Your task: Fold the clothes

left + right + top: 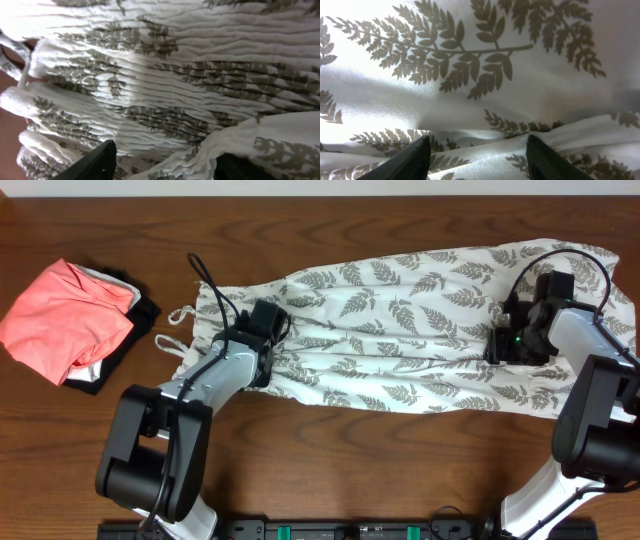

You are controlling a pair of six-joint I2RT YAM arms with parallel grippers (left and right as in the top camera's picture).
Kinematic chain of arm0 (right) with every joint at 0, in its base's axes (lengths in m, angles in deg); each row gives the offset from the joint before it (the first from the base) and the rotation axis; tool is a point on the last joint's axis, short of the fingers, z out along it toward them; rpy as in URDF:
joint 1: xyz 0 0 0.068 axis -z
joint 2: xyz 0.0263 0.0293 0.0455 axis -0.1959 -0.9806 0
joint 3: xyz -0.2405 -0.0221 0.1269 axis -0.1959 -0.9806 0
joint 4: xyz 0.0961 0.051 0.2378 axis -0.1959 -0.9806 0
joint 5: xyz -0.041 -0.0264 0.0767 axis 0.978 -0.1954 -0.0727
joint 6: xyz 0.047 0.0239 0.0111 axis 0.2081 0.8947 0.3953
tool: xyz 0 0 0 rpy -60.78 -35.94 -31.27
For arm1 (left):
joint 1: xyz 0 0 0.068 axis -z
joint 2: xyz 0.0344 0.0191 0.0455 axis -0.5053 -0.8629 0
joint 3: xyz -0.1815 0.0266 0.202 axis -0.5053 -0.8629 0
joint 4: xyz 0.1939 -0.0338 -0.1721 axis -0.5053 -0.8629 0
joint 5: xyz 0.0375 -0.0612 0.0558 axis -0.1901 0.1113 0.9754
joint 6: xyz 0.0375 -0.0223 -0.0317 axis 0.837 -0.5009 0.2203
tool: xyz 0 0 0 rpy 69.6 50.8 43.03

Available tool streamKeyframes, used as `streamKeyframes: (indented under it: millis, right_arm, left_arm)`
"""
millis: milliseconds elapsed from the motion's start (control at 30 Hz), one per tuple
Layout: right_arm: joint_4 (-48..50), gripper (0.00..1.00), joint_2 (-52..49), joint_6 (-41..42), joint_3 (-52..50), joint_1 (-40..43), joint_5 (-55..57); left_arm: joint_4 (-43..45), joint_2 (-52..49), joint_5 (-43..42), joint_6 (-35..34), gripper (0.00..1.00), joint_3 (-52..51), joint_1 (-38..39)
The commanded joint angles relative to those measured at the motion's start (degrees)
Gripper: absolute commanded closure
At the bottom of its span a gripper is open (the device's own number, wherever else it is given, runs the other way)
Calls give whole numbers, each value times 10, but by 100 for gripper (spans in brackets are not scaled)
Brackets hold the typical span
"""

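The clothes (400, 330), a long white dress with a grey-green fern print, lie spread across the table with thin straps (180, 315) at the left end. My left gripper (268, 340) is down on the gathered bodice. In the left wrist view this gripper (167, 155) is open, with a ridge of fabric (235, 140) rising between the fingers and draping over the right one. My right gripper (503, 345) rests on the skirt near the hem. Seen from its own wrist, it (477, 142) stands open with a soft fold of cloth (485, 155) between the fingertips.
A coral-pink folded garment (65, 320) lies on a black garment (143, 315) at the far left of the wooden table (400, 460). The dress hem (625, 310) reaches the right edge of the overhead view.
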Motion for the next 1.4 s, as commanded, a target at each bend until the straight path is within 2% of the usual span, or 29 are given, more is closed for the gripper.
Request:
streamKeyframes:
  millis: [0,200,400,700,967,1200,1367]
  right_arm:
    - [-33,44,-28,40,-28,2,0]
    - [-105,52,-28,98,-28,2,0]
    - [-147,52,-28,113,-28,3,0]
    - [-148,52,-28,123,-28,5,0]
    - [-149,51,-28,127,-28,25,30]
    - [-150,50,-28,127,-28,43,34]
    - [-145,48,-28,127,-28,42,31]
  left_arm:
    - [-43,-48,-87,-8,38,-45,0]
    - [-68,-48,-90,-9,38,-45,0]
    - [-106,-48,-143,-10,37,-45,0]
    - [-137,-48,-142,-10,37,-45,0]
    - [-139,-48,-57,-10,37,-45,0]
    - [-135,-48,-52,-47,37,-45,-24]
    - [-135,-48,-52,-48,36,-45,-40]
